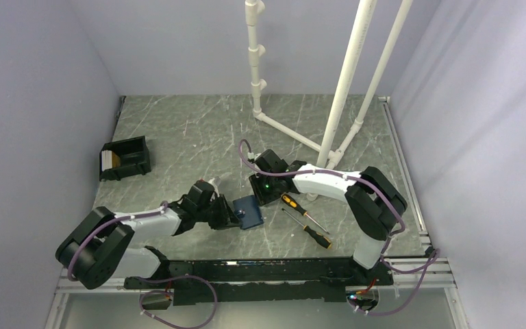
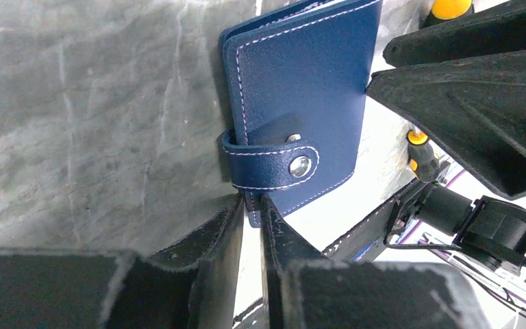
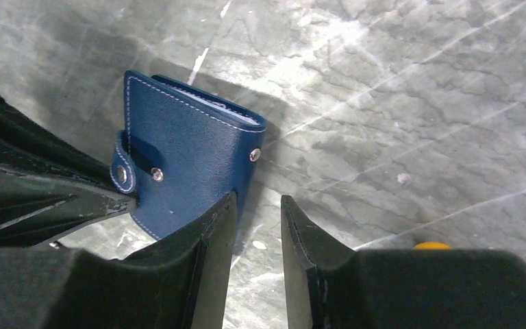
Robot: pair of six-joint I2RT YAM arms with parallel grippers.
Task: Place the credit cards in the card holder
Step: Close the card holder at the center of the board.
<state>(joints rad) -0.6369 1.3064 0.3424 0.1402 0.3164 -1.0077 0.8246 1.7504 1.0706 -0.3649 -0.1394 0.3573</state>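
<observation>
The holder (image 1: 248, 211) sits mid-table between my 2 grippers, strap (image 2: 274, 164) unsnapped. My left gripper (image 2: 252, 203) pinches its left edge, jaws nearly together; the right gripper (image 3: 257, 205) is part open, empty, 1 finger touching the holder. I judge we're opening it: next, open the cover.

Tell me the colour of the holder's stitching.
White, on the navy card holder; best in left wrist view.

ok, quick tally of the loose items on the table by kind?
card holder: 1
screwdrivers: 2
black box: 1
credit cards: a stack in the box, too small to count
Total: 4, not counting the cards
</observation>
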